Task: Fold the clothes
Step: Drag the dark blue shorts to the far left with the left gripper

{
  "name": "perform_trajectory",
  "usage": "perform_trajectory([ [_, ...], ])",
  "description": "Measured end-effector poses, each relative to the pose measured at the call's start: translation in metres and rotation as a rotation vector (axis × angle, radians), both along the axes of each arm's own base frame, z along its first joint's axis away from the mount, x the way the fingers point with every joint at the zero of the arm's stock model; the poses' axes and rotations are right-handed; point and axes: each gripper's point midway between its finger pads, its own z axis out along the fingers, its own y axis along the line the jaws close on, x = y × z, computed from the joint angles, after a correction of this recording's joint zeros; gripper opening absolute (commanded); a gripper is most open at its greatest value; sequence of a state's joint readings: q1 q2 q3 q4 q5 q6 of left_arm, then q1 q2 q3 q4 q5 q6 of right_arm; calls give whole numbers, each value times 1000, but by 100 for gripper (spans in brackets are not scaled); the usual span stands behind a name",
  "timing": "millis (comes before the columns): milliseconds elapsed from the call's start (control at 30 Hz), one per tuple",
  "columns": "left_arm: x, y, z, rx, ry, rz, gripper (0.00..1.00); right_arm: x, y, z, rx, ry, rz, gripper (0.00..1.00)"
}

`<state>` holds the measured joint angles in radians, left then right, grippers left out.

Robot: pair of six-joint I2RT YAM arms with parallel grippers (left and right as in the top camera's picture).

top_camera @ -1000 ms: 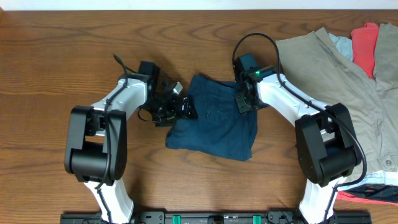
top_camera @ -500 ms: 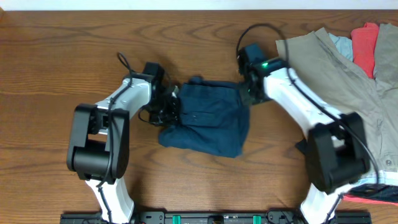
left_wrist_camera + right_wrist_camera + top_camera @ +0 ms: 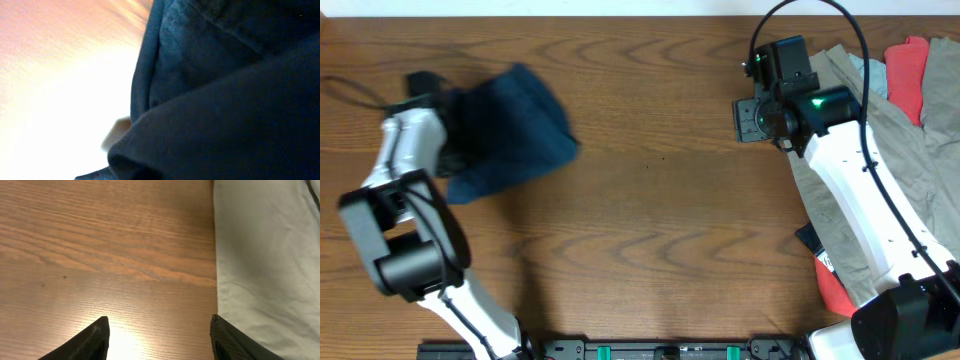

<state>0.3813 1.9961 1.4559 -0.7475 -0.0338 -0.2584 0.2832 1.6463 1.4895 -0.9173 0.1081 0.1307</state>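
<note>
Wooden table (image 3: 100, 240) shows through the right pincer (image 3: 159, 330), spread wide, empty.

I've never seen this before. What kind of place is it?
Probably a robot workshop or lab: a left arm and right arm share one wooden table, with navy shorts and a pile of clothes on it.
</note>
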Motion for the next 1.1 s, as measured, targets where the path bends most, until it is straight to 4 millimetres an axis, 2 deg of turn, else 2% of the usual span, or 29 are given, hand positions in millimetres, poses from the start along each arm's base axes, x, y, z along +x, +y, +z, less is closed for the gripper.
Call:
perform_trajectory([
  [33,-1,6,2,7,-4,14,6,0,-1,0,-1,1,-2,63],
  [67,-4,23,5,22,-12,63,8,0,-3,0,-1,3,-6,63],
  [133,-14,50,10,41,-24,148,43,0,-3,0,-3,4,-8,63],
  [167,-19,61,11,47,-29,191,81,0,-3,-1,-2,5,-7,63],
  [200,-24,71,12,53,-30,225,92,0,-3,-1,-2,5,-7,63],
  [233,-31,81,12,56,-33,259,98,0,-3,0,-2,5,-7,64],
  [333,-45,101,12,55,-35,335,98,0,-3,0,-2,5,-8,65],
  [400,-53,105,11,39,-24,355,98,0,-3,-1,-2,5,-8,65],
  [500,-57,94,8,-43,-22,357,98,0,-3,0,-2,5,-7,65],
  [667,-46,61,11,-196,-58,303,98,0,-3,-1,-2,5,-7,65],
  [767,-37,47,28,-210,-98,264,98,-1,-3,-1,-3,6,-8,65],
  [1000,-23,16,110,-146,-273,161,98,-3,-4,-2,-6,19,-8,65],
  [1100,-14,-10,125,-143,-293,85,98,-3,-4,-2,-6,19,-8,65],
])
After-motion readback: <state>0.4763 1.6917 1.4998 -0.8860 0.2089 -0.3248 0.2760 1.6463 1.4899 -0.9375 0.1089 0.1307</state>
